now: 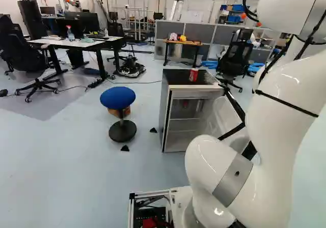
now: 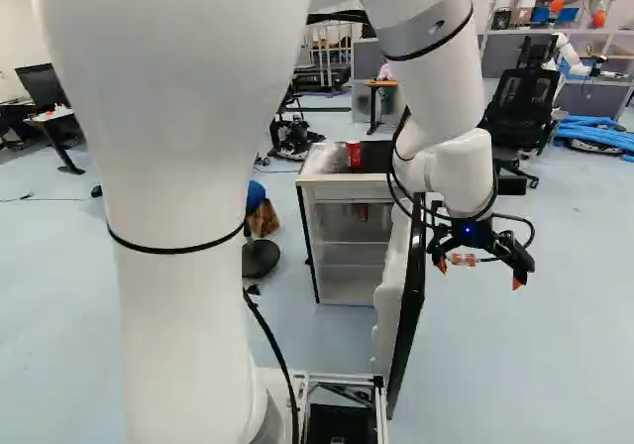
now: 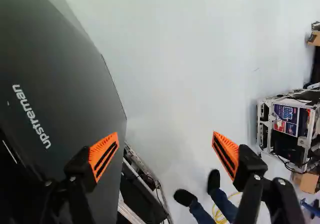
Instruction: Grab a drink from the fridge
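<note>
Orange-padded gripper (image 3: 166,135), spread wide, empty, beside the open fridge door (image 3: 65,79)! Access looks won; next, round it to the red drink (image 2: 363,212) inside.

Through my left base view, I see a pale blue-grey floor (image 1: 61,162) carrying a small, boxy grey fridge (image 1: 196,87) just past twelve o'clock, with an upright red cylindrical can (image 1: 193,75) on its flat black top (image 1: 175,77). At eleven o'clock on the floor I have a round-seated blue stool (image 1: 118,98) on a black base, two small black triangular pieces (image 1: 125,148) near it, and at ten a black wheeled office chair (image 1: 18,52).
</note>
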Motion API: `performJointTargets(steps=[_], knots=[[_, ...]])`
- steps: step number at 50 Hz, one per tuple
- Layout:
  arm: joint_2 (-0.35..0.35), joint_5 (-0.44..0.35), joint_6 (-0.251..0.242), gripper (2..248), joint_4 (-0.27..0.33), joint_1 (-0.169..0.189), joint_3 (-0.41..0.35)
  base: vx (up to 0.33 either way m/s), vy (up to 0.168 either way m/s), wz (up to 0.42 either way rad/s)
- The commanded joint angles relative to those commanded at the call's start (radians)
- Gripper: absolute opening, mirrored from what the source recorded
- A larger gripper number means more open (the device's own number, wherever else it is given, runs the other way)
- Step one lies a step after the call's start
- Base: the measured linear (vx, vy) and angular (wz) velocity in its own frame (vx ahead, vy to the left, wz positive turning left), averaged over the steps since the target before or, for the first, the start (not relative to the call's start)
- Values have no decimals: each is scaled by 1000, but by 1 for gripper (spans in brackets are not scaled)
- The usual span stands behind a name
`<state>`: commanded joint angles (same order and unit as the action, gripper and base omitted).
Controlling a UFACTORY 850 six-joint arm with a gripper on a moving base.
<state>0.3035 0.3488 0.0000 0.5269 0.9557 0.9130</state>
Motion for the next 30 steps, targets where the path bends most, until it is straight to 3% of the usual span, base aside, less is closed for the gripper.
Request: performJointTargets(steps=[30], knots=[[-103, -60, 0, 247, 155, -70, -128, 0, 0, 0]])
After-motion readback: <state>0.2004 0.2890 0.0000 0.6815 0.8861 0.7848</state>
